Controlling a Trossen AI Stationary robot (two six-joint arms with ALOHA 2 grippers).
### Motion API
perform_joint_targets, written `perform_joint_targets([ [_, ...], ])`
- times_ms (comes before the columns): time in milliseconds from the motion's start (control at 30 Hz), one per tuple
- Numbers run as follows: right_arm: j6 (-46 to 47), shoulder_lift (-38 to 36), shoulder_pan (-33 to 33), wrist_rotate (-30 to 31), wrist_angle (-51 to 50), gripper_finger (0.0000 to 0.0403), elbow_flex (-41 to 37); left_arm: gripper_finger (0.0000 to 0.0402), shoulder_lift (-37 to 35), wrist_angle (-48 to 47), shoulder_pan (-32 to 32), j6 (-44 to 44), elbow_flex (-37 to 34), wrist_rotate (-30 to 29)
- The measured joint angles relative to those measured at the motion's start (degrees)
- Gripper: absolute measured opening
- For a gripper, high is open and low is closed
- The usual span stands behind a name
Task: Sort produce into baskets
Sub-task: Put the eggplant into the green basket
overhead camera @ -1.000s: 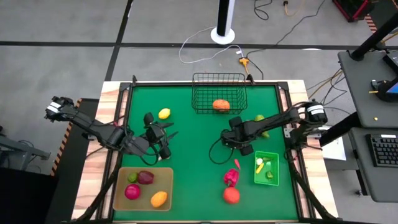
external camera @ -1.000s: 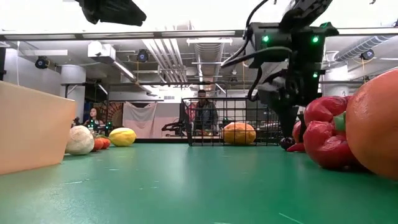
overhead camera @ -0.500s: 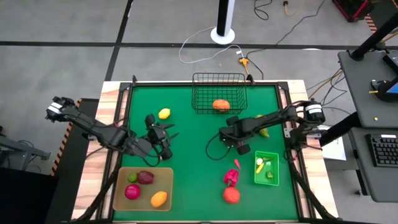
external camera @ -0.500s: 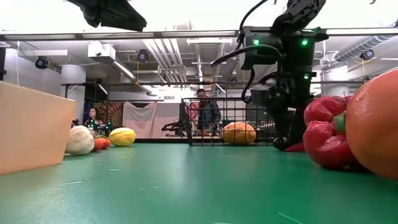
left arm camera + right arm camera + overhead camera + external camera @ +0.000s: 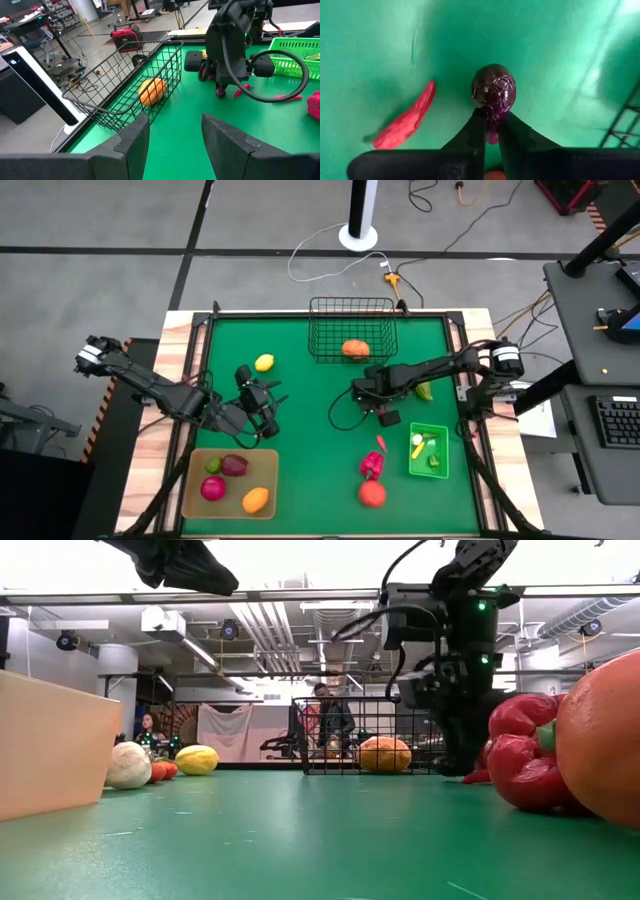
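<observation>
The right wrist view shows the dark purple eggplant-like piece (image 5: 493, 93) pinched between the right end effector (image 5: 491, 131) fingers, which are clamped together on its narrow end, above the green surface (image 5: 380, 45); a red chilli (image 5: 405, 123) lies just beside it. From above, that end effector (image 5: 383, 405) sits mid-surface, between the black wire basket (image 5: 351, 308) and the green bin (image 5: 428, 450), and the purple piece is hidden under it.

The left wrist view looks past the left end effector (image 5: 176, 136), its fingers apart with nothing between them, toward the basket holding an orange piece (image 5: 152, 90). In the high view it (image 5: 262, 408) hovers just beyond the tan tray (image 5: 196, 490), near a yellow lemon (image 5: 264, 362).

The tray holds green, dark red, pink and orange pieces. A red pepper (image 5: 371, 465) and an orange ball (image 5: 372, 494) lie left of the bin.

The low view shows a workshop ceiling with ducts and a person (image 5: 327, 720) seated beyond the basket.
</observation>
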Motion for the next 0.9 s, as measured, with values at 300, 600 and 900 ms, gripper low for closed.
perform_joint_targets([
  [300,6.4,-2.0,1.6,-1.4,-9.5,0.0023,7.9,0.0162,0.0,0.2,0.0,-0.2,0.0,0.0],
  [600,18.4,-7.1,8.3,-12.8,-15.5,0.0023,10.4,0.0162,0.0,0.2,0.0,-1.2,0.0,0.0],
  [900,35.4,-13.0,19.4,-18.6,-21.9,0.0024,8.7,0.0162,0.0,0.7,0.0,-1.7,0.0,0.0],
])
